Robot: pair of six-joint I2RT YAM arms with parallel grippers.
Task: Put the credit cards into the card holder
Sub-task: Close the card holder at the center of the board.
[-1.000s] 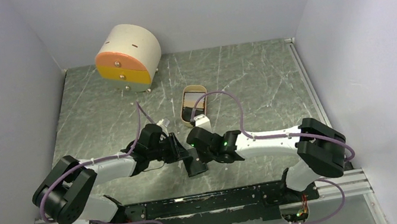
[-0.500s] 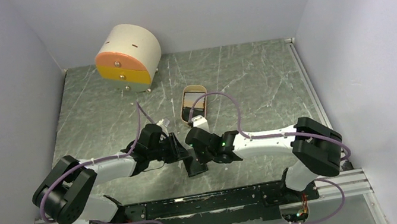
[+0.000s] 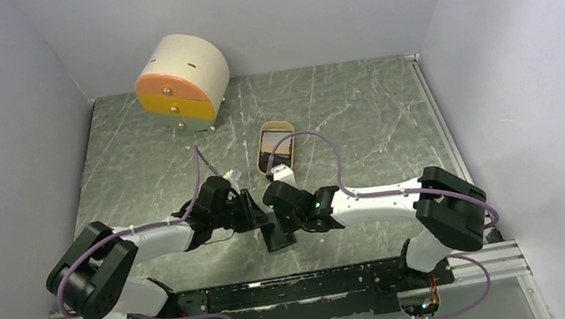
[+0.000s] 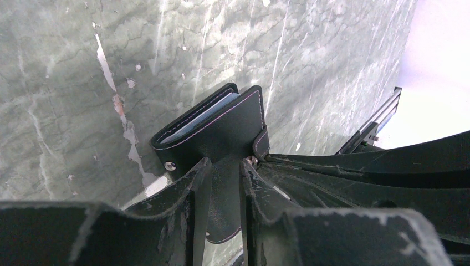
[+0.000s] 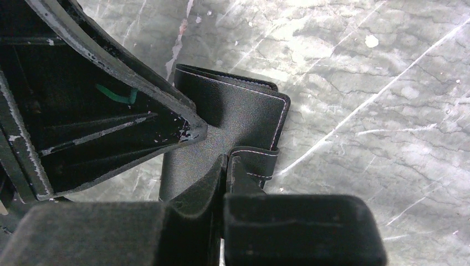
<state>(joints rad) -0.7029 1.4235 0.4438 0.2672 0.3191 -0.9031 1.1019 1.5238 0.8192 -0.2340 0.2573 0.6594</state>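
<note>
Left wrist view shows the card holder (image 4: 216, 127) standing on edge on the table (image 4: 66, 83), half open, a pale blue inner face visible between its black covers. Whether cards already sit inside cannot be told. The left jaws are partly open over the holder, not yet gripping it. In the right wrist view, the right jaws are pinched fully together on the end of the snap tab (image 5: 258, 160). From above, the holder (image 3: 276, 233) lies between both wrists, away from the arms' bases.

It looks light and floppy: soft stitched leather that bends where held and would likely sag or fold shut if released. Gripping near a stitched edge, away from the pocket mouth, seems wisest. Pulling on the tab alone may twist it.
</note>
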